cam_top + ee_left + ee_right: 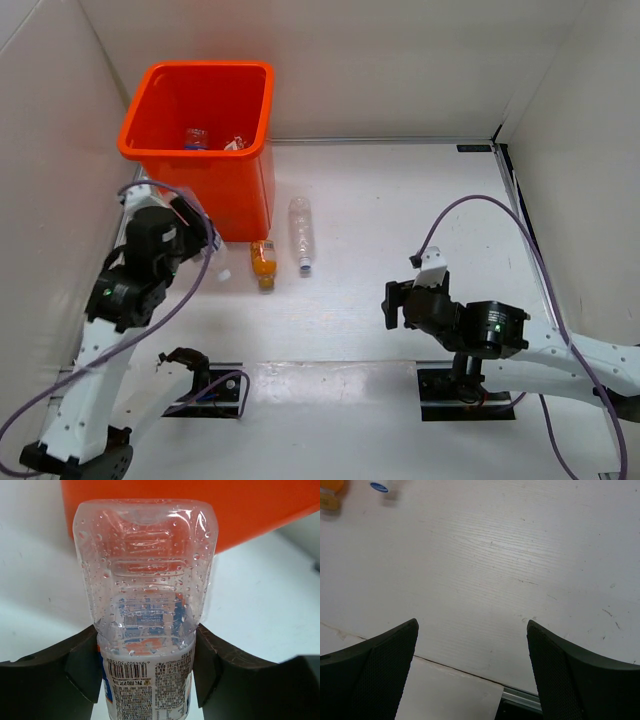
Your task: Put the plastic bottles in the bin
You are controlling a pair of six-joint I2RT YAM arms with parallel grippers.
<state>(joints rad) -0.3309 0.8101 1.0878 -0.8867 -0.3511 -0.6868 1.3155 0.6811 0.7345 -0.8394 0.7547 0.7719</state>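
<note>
left gripper [145, 667]: clamped on a labelled bottle [145, 580], one pad [82, 665] on each side of its body at the top edge of the label. The bottle is clear and wet with droplets inside, printed label with barcode toward the wrist (can't see the cap in the wrist view). Its flat base points at the bin [250, 510], whose orange wall fills the top of the view right behind it.

From above, the left gripper [200, 235] sits against the near wall of the bin [215, 195], at its near-left corner. The bottle is mostly hidden under the arm there.

right gripper [472, 670]: jaws spread wide, nothing between them, only bare table [520, 570] below. It is well apart from the bin, off to the bin's right and nearer the bases.

Still outside the bin:
- orange-liquid bottle [263, 262], lying on the table just off the bin's near-right corner
- bare clear bottle [301, 235], lying just right of that same corner, blue cap end away from the bin

Inside the bin: two bottles [195, 137] on the floor, near its far wall (labels too small to read).
</note>
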